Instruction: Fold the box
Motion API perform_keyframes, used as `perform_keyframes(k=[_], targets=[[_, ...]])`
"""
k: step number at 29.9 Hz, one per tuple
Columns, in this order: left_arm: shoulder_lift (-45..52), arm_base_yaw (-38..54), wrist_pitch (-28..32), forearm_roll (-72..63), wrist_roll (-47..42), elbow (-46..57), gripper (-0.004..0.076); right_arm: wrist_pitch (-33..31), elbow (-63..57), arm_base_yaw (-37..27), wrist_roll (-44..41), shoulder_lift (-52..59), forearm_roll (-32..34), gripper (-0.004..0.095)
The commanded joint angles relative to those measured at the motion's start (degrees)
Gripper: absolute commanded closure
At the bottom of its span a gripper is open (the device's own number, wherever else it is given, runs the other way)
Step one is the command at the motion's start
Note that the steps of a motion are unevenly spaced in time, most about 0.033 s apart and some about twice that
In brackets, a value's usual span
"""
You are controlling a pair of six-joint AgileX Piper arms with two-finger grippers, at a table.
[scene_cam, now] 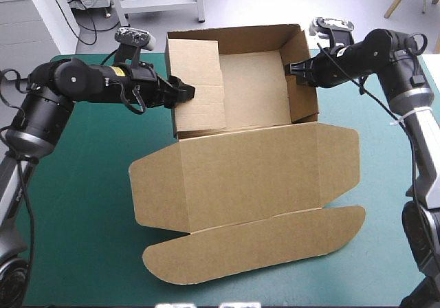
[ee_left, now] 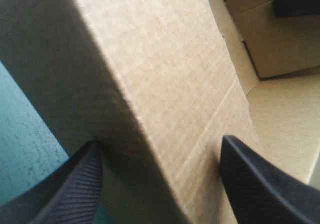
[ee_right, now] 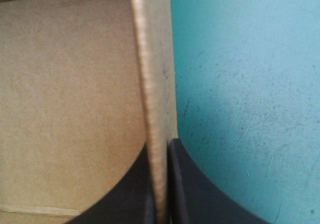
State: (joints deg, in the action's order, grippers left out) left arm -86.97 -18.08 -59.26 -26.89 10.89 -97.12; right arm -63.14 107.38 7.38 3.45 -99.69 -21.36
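Note:
The brown box point(scene_cam: 251, 81) stands as an open tray near the table's far edge. Its lid point(scene_cam: 254, 177) and curved tuck flap point(scene_cam: 261, 243) lie flat toward the front. My left gripper point(scene_cam: 184, 93) is at the left wall, where a side flap point(scene_cam: 196, 81) folds down into the tray. In the left wrist view its black fingers point(ee_left: 160, 141) stand apart, open, straddling that folded wall point(ee_left: 150, 59). My right gripper point(scene_cam: 294, 71) is at the right wall, shut on the box, pinching the wall's upper edge point(ee_right: 152, 59) between its fingers point(ee_right: 162, 144).
The teal-green cover point(scene_cam: 82, 205) shows bare to the left of the lid and at the front left. The flat lid takes up the table's middle and front. The box's back wall reaches the table's far edge. A black finger point(ee_left: 297, 1) of the right gripper shows across the tray.

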Motion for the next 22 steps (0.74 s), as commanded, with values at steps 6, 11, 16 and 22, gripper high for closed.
perform_keyframes(k=[6,11,16,22], targets=[[-6.68,-2.81,-5.88,10.72,-7.54,-8.23,0.0263,4.61,1.73,0.31,-4.64,1.83,-2.99,0.0915],[-9.93,-2.81,-6.83,11.48,-8.23,-10.48,0.0349,4.20,1.73,1.88,-5.37,1.05,0.86,0.0915],[-11.41,-2.81,-6.57,12.89,-9.10,-10.86,0.0429,3.58,1.73,4.25,-6.33,-0.58,6.01,0.0914],[-12.74,-2.81,-6.20,14.71,-9.10,-10.88,0.0545,3.82,1.73,6.39,-7.77,-2.12,9.40,0.0911]])
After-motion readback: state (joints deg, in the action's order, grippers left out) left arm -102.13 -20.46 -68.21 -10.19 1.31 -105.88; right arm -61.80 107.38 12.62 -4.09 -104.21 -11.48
